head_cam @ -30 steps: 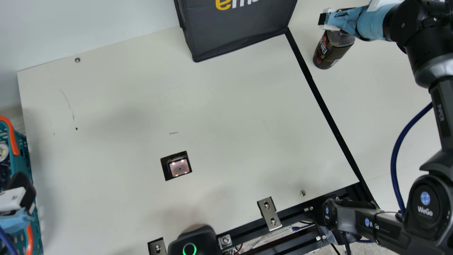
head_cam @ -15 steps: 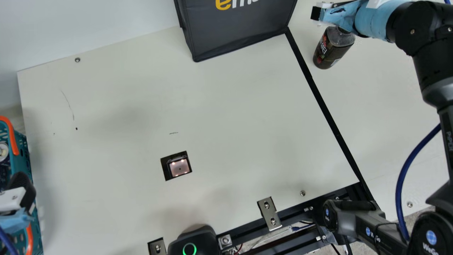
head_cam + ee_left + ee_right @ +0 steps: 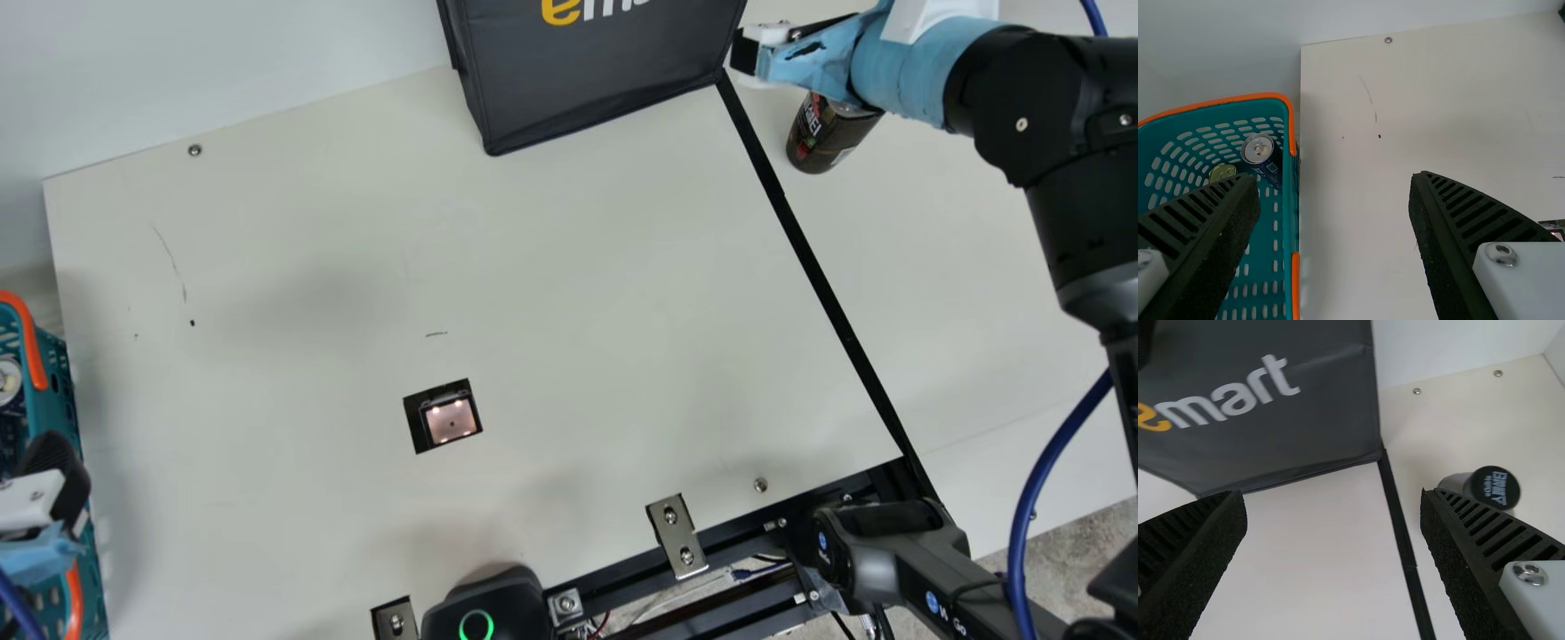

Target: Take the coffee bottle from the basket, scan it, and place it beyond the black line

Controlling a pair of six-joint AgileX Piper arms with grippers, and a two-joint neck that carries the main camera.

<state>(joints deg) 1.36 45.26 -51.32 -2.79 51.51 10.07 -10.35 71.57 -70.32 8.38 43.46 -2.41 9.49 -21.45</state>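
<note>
1. Coffee bottle point(image 3: 827, 142) is seated upright on the bench point(image 3: 587, 293), beyond the black line point(image 3: 830, 298), toward the far right corner.
2. Right gripper point(image 3: 749, 55) is held above the bench near the bottle, fingers spread apart.
3. Left gripper point(image 3: 53, 502) is positioned over the basket's point(image 3: 1291, 123) right edge, fingers parted.
4. Cans point(image 3: 1260, 151) are contained in the basket.

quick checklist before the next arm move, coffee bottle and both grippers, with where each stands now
1. Bottle beyond the black line: ok
2. Bottle upright, cap on: ok
3. Right gripper open, bottle outside its fingers: ok
4. Left gripper open, nothing gripped: ok
5. Bottle scanned at the scanner: cannot tell
6. Safe gap between right gripper and bag: cannot tell
</note>
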